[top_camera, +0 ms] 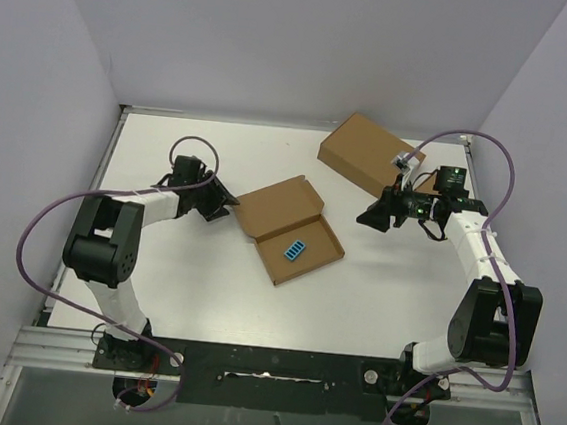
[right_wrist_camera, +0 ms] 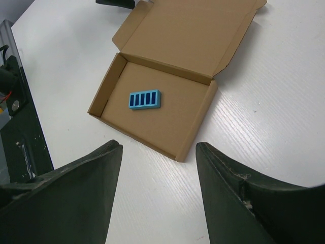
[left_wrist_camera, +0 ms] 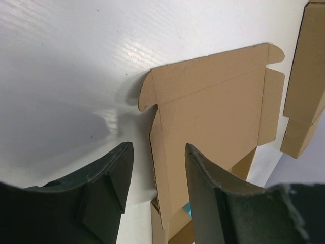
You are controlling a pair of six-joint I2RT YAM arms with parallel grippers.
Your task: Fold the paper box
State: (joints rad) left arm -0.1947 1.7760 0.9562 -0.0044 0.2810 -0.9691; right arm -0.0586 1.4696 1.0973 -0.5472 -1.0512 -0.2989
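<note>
Paper box (top_camera: pixel 290 229) lies open mid-table (top_camera: pixel 205 295), lid flat toward the left arm, a blue ribbed block (top_camera: pixel 295 249) in its tray. Left gripper (left_wrist_camera: pixel 157 147) sits low at the lid's outer edge, jaws parted astride the side flap and clasping nothing; whether a finger touches the card is hard to judge. Right gripper (top_camera: pixel 371 219) hovers spread and empty right of the box, with a larger closed brown box (top_camera: pixel 368 152) just behind it.
</note>
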